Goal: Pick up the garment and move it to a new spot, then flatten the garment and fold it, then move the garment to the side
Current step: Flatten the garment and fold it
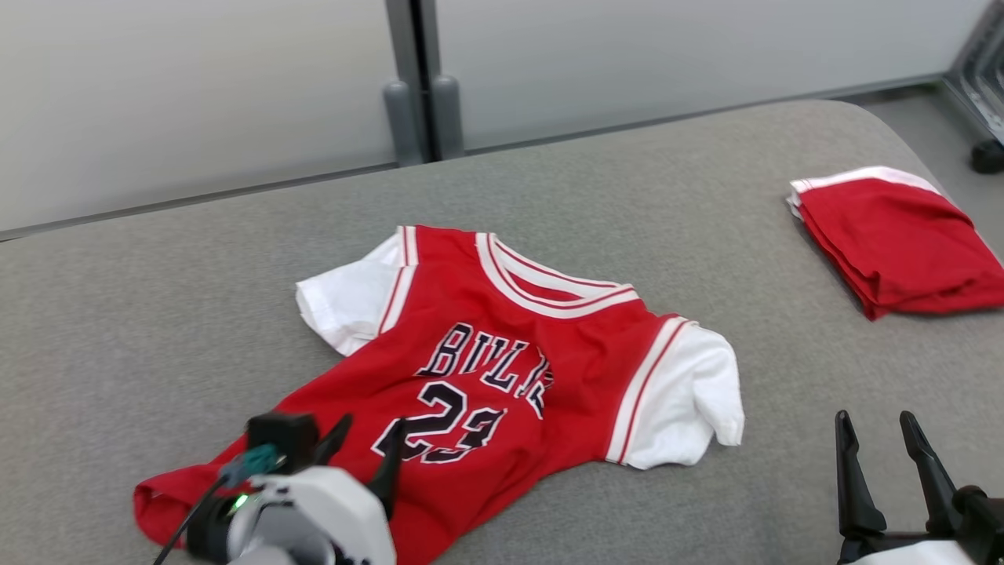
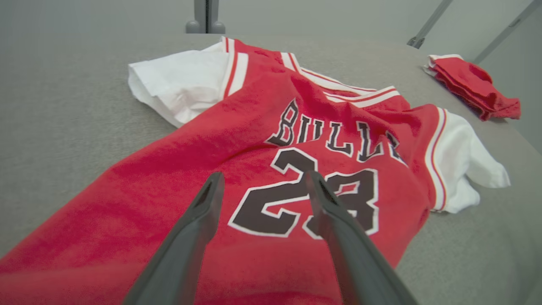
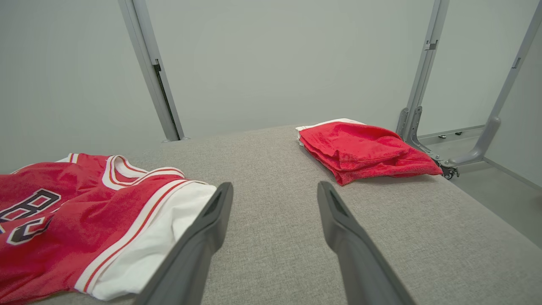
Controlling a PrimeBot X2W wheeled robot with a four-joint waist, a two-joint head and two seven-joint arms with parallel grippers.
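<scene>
Garment (image 1: 502, 337) under wide-spread left gripper (image 1: 372, 430)

Three cameras, one grey fabric tabletop (image 1: 627, 180).
Head looks down and forward; left wrist sits close over the red-and-white basketball jersey (image 2: 254, 140); right wrist, low, shares part of it.

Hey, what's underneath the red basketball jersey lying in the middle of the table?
The jersey lies spread on the grey table, whose fabric top shows all around its edges. Whatever is directly beneath the cloth is covered, so it cannot be told whether anything else lies there.
</scene>
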